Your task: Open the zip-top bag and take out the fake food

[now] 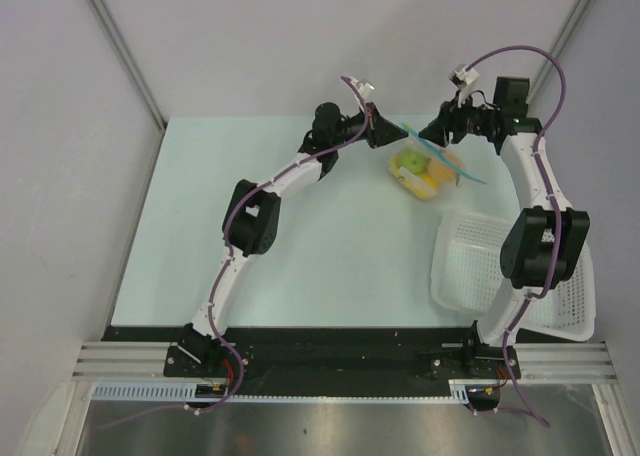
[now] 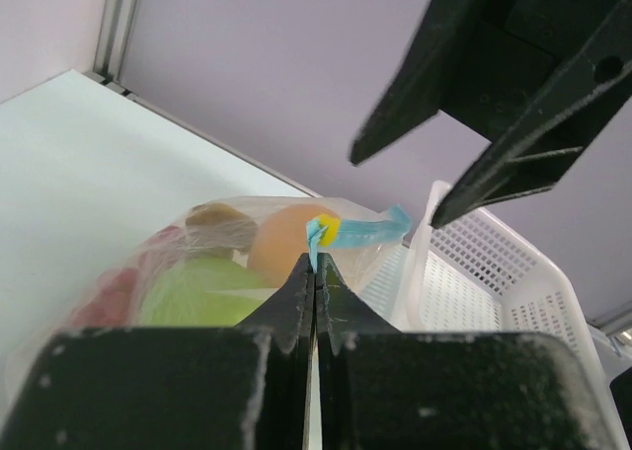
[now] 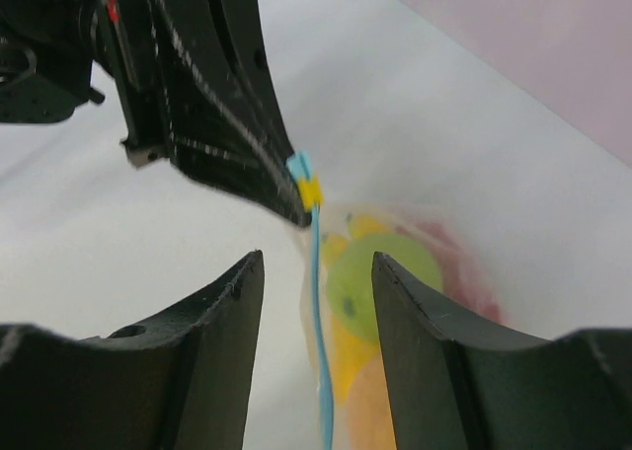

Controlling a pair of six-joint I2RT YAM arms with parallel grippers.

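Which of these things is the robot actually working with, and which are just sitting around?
In the job: zip-top bag, fake food inside it, left gripper pinching its zip strip, right gripper open nearby.
Lying about: white basket.

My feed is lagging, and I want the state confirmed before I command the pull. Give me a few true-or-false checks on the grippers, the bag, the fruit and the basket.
1. The left gripper is shut on the zip strip of the zip-top bag. True.
2. The right gripper is clamped on the bag. False: its fingers are open, and the strip runs through the gap between them.
3. The fake food lies in the white basket. False: it is inside the bag.
4. The white basket stands on the right arm's side. True.
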